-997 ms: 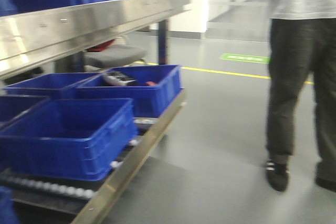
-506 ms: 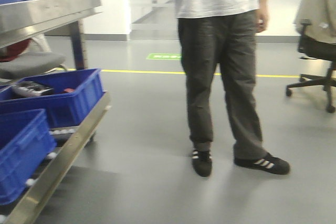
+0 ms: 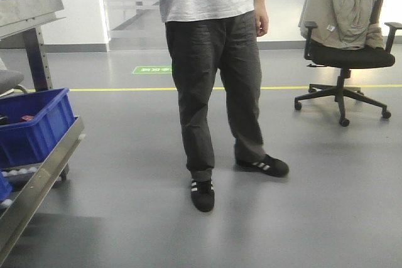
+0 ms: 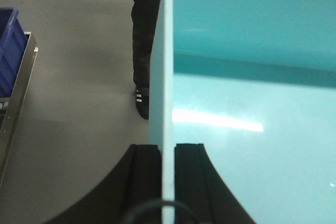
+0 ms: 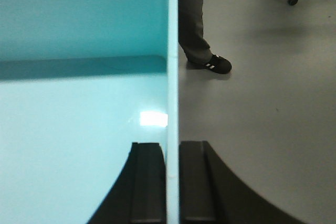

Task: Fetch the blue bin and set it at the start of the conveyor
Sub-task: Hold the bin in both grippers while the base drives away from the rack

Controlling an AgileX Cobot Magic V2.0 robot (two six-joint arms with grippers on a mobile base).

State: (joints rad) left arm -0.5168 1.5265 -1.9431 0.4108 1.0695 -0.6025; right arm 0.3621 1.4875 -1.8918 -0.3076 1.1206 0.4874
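The blue bin (image 4: 252,77) is a pale aqua tub held up above the grey floor. In the left wrist view its thin left wall runs up the middle, and my left gripper (image 4: 167,148) is shut on that wall, one finger inside and one outside. The right wrist view shows the same bin (image 5: 79,77) from the other side, with my right gripper (image 5: 172,145) shut on its right wall. The conveyor start is out of view. The bin and both grippers do not show in the front view.
A person (image 3: 213,73) in dark trousers and black shoes stands straight ahead on the floor. A steel rack (image 3: 38,174) with a dark blue crate (image 3: 34,123) sits at the left. An office chair (image 3: 345,54) with a jacket stands at the back right.
The front view has swung to the right: the rack and blue crates slid to the left edge, the person moved from right to centre, and the chair came fully into sight.
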